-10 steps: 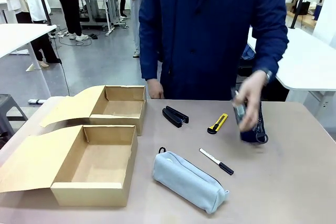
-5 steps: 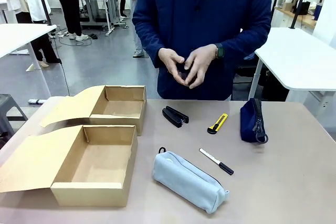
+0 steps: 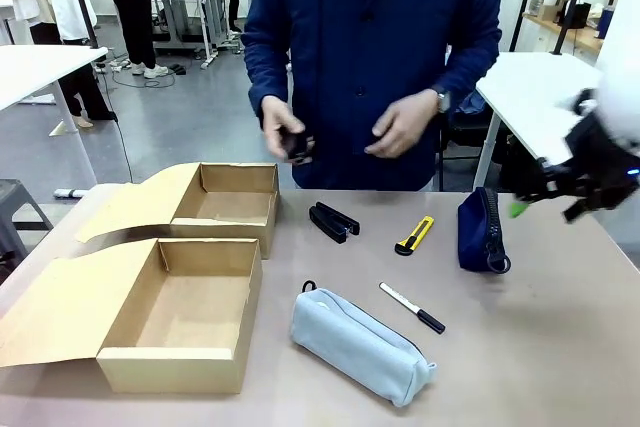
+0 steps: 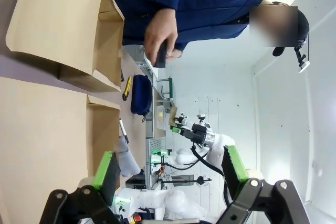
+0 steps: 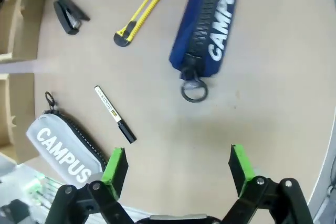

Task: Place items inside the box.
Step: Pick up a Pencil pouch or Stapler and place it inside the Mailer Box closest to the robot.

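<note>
On the table lie a black stapler [image 3: 333, 221], a yellow-black utility knife [image 3: 414, 235], a white-black pen [image 3: 412, 307], a light grey-blue pouch [image 3: 360, 344] and a navy pouch [image 3: 482, 230]. The person's hand holds a second black stapler [image 3: 296, 145] beyond the table's far edge, to the right of the far open cardboard box [image 3: 225, 230]; a nearer box [image 3: 170, 369] stands open too. My right gripper [image 3: 545, 202] hovers open at the right, beside the navy pouch [image 5: 210, 22]. In its wrist view the right gripper [image 5: 177, 163] is above bare table, near the pen [image 5: 114, 114]. My left gripper [image 4: 170, 169] is open and holds nothing.
Both boxes have their lids folded out to the left. The person stands at the far edge, both hands raised. White tables [image 3: 560, 107] stand behind at the right and left.
The person has set the navy pouch down, brought both hands together, then moved one hand with a stapler toward the far box. My right gripper has come in from the right.
</note>
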`<action>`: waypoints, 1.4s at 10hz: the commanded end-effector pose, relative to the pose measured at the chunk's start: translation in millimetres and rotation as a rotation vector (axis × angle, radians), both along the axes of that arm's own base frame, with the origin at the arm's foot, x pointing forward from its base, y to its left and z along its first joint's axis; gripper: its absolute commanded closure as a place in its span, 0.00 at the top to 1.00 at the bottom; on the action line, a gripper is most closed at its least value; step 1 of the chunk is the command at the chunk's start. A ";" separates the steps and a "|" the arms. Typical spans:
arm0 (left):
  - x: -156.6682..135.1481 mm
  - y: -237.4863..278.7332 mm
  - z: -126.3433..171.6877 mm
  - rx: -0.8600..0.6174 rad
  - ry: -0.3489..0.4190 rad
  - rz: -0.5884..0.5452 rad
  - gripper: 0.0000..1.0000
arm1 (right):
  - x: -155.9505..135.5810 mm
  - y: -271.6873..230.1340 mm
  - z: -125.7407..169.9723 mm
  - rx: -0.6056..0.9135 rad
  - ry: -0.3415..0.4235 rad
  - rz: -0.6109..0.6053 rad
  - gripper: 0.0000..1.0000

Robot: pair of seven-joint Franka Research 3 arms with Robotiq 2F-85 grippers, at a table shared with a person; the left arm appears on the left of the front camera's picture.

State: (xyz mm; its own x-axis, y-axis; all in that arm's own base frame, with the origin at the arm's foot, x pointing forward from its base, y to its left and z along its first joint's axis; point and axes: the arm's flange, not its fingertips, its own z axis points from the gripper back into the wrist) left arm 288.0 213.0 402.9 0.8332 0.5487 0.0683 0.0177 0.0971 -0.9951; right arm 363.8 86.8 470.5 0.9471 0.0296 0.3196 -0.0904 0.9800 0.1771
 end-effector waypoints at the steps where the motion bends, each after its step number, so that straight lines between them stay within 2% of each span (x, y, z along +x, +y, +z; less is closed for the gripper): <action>1: -1.8 -0.1 1.0 -0.005 -0.030 -0.002 1.00 | -2.6 -30.7 9.4 0.055 0.010 -0.036 1.00; 3: -1.8 -0.1 1.0 -0.005 -0.030 -0.002 1.00 | -2.6 -30.7 9.4 0.055 0.010 -0.036 1.00; 5: -1.8 -0.1 1.0 -0.005 -0.030 -0.002 1.00 | 6.3 7.1 -1.2 -0.059 -0.002 -0.027 1.00; 7: -1.8 -0.1 1.0 -0.005 -0.030 -0.002 1.00 | 58.6 34.1 1.0 -0.133 0.071 -0.043 1.00; 8: -1.8 -0.1 1.0 -0.005 -0.030 -0.002 1.00 | 94.6 39.0 -3.3 -0.208 0.099 -0.220 1.00; 9: -1.8 -0.1 1.0 -0.005 -0.030 -0.002 1.00 | 117.9 46.0 -14.8 -0.202 0.159 -0.174 1.00; 10: -1.8 -0.1 1.0 -0.005 -0.030 -0.002 1.00 | 137.3 48.7 -28.8 -0.194 0.198 -0.182 1.00; 11: -1.8 -0.1 1.0 -0.005 -0.030 -0.002 1.00 | 150.1 46.8 -38.7 -0.169 0.233 -0.177 1.00; 13: -1.8 -0.1 1.0 -0.005 -0.030 -0.002 1.00 | 159.5 35.2 -46.7 -0.147 0.247 -0.190 1.00; 14: -1.8 -0.1 1.0 -0.005 -0.030 -0.002 1.00 | 166.9 28.1 -51.5 -0.135 0.245 -0.131 1.00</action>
State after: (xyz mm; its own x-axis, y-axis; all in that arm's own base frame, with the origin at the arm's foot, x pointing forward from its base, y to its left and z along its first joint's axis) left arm 287.9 213.7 403.7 0.8330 0.5488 0.0708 0.0200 0.0980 -0.9950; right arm 528.9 116.9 409.8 0.9906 -0.1059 0.0871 0.1049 0.9944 0.0158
